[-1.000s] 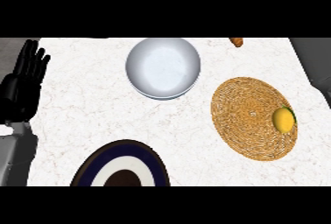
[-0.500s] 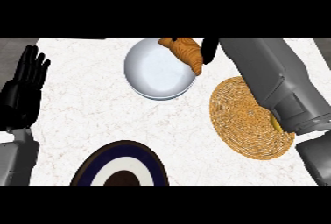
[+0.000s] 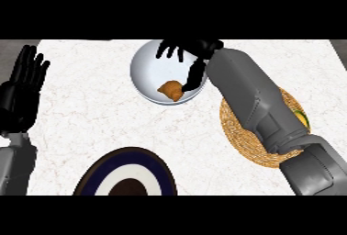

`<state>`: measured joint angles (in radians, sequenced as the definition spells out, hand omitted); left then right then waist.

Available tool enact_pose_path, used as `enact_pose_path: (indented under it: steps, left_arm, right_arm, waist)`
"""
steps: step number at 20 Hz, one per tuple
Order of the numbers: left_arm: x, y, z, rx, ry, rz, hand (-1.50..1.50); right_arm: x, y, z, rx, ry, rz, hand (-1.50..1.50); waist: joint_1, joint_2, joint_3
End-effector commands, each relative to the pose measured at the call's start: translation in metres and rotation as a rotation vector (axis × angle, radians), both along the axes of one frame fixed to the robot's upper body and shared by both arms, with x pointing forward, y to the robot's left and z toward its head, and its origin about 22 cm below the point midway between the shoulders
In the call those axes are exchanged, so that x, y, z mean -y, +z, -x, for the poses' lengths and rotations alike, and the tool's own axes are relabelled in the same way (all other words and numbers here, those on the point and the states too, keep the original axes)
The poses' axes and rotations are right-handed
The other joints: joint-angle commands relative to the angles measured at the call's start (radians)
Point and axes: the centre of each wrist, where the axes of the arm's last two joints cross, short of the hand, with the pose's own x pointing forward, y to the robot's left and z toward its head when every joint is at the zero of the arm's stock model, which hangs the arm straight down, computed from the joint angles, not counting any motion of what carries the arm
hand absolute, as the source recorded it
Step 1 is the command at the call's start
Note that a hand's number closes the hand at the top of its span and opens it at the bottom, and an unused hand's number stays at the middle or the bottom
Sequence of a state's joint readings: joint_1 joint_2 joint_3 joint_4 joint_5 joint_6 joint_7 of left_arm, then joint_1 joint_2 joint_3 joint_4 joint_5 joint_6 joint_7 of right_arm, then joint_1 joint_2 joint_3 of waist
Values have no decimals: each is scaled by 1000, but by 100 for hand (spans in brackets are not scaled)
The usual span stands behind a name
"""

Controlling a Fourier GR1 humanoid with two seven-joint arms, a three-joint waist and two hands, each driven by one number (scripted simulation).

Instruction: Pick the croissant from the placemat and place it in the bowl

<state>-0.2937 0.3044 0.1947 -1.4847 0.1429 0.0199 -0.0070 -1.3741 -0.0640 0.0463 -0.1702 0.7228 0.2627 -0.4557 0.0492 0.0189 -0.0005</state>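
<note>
The golden-brown croissant point(image 3: 170, 90) lies inside the pale grey bowl point(image 3: 150, 69), near its lower rim. My right hand point(image 3: 195, 47) hovers over the bowl's upper right part, fingers spread and open. Its thumb points down towards the croissant, and nothing is in its grasp. The right forearm crosses the round woven placemat point(image 3: 251, 147) and hides much of it. At the view's left edge my left hand point(image 3: 22, 89) rests open, fingers up.
A yellow fruit point(image 3: 301, 118) sits on the placemat's right side, partly hidden by the forearm. A dark blue plate point(image 3: 129, 170) with a white ring lies at the front, left of centre. White marble counter lies between bowl and plate.
The right arm came in from the right carrying the croissant over the bowl. Its fingers have opened and the croissant now lies in the bowl. The left hand stayed put.
</note>
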Motion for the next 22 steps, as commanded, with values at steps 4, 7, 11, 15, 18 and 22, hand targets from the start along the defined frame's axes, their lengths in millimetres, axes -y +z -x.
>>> enact_pose_path:
  steps: [4, 7, 11, 15, 18, 22]
  left_arm:
    - [18, -13, 5, -2, -33, 10, 0]
    - [-2, -2, -1, 8, -6, -15, 0]
    - [5, 16, -6, 12, -21, 0, 0]
    - [9, 11, -8, 27, -28, -7, 0]
    - [11, 7, -3, 23, -28, 11, 0]
    - [18, 17, -8, 36, -59, -9, 0]
  right_arm:
    - [2, -23, 4, -173, -9, -236, -150]
    - [4, -6, 0, -120, -77, -412, -150]
    - [36, -4, -7, -67, -193, -541, -150]
    - [82, 22, -17, -43, -315, -626, -150]
    - [125, 19, -17, -85, -393, -663, -150]
    - [158, 18, -15, -78, -416, -712, -150]
  waist:
    - [11, 5, 1]
    - [11, 8, 1]
    - [15, 10, 2]
    - [21, 19, 1]
    - [28, 20, 2]
    - [49, 33, 4]
